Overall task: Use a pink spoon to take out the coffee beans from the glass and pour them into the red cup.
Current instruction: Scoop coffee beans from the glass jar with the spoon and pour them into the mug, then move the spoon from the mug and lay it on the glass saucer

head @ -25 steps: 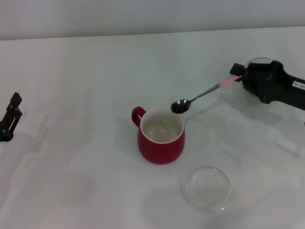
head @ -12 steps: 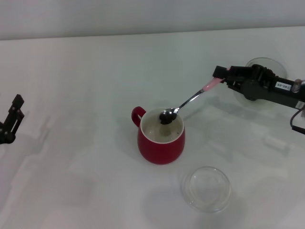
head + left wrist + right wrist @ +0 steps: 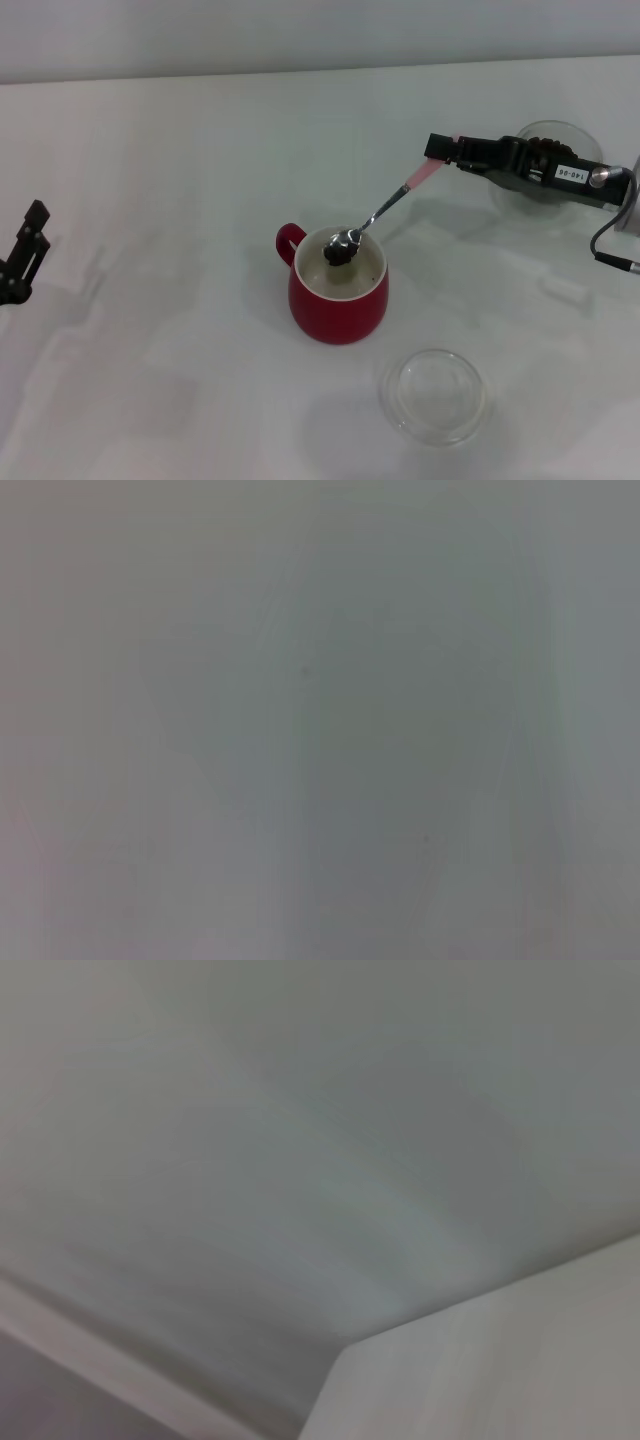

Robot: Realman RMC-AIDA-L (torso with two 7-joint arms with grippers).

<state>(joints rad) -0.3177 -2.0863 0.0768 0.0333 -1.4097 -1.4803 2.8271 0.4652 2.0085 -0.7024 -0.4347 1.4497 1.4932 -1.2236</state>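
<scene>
In the head view the red cup (image 3: 338, 290) stands at the middle of the table, handle to its left. My right gripper (image 3: 441, 150) is shut on the pink handle of the pink spoon (image 3: 385, 208). The spoon slopes down to the left, and its metal bowl is tipped over the cup's mouth with dark coffee beans (image 3: 339, 253) at it. The glass (image 3: 555, 150) stands behind the right arm and is partly hidden by it. My left gripper (image 3: 22, 255) is parked at the table's left edge. The left wrist view shows only bare grey surface; the right also shows pale edges and a pale panel.
A shallow clear glass dish (image 3: 435, 394) lies on the white table (image 3: 160, 180) in front and to the right of the red cup. A cable hangs from the right arm at the right edge.
My right gripper moved left and turned, carrying the spoon from beside the cup's rim to over its mouth and tipping the bowl downward. The left arm stayed put.
</scene>
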